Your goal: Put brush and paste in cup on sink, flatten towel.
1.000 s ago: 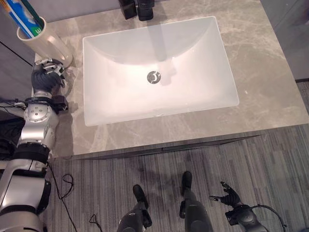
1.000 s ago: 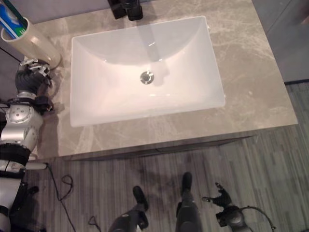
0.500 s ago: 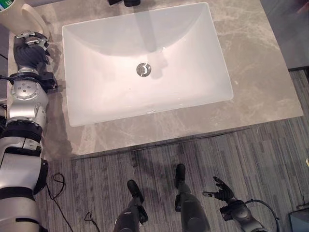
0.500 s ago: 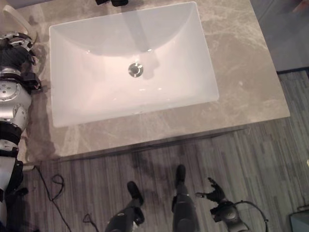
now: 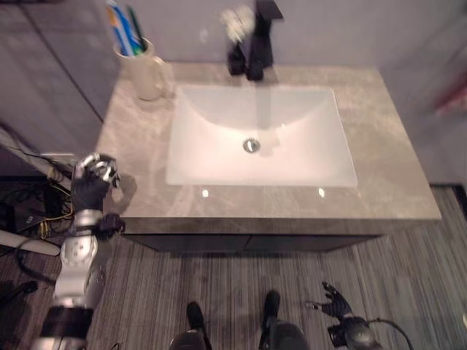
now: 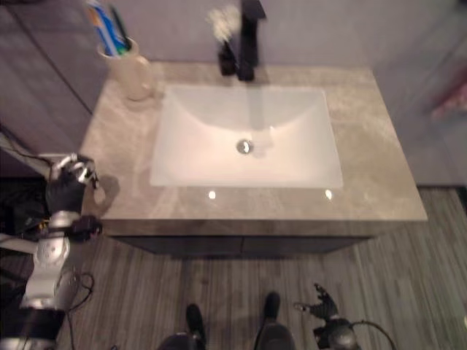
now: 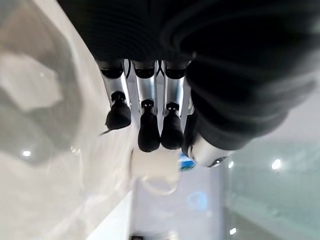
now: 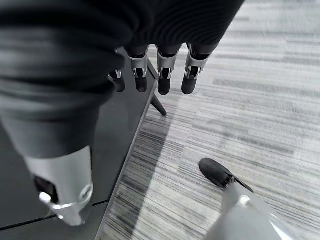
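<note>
Left eye view: cream cup stands upright at back-left corner of the grey marble counter, w/ blue toothpaste tube and a green-handled toothbrush sticking up out of it, leaning slightly. Cup is just left of the white rectangular sink basin; black faucet at back centre w/ a small dark bottle touching-close on its left. Drain mid-basin. No towel visible on the counter.

L hand sits at the counter's front-left edge, well apart from the cup, fingers curled in, nothing in them. Left wrist view confirms: dark-tipped fingers bent inward, holding nothing, cup seen past them further off.

R hand hangs low over the striped grey floor, below counter front, away from everything. Right wrist view: fingers relaxed, roughly straight, nothing held, beside the dark cabinet front.
</note>
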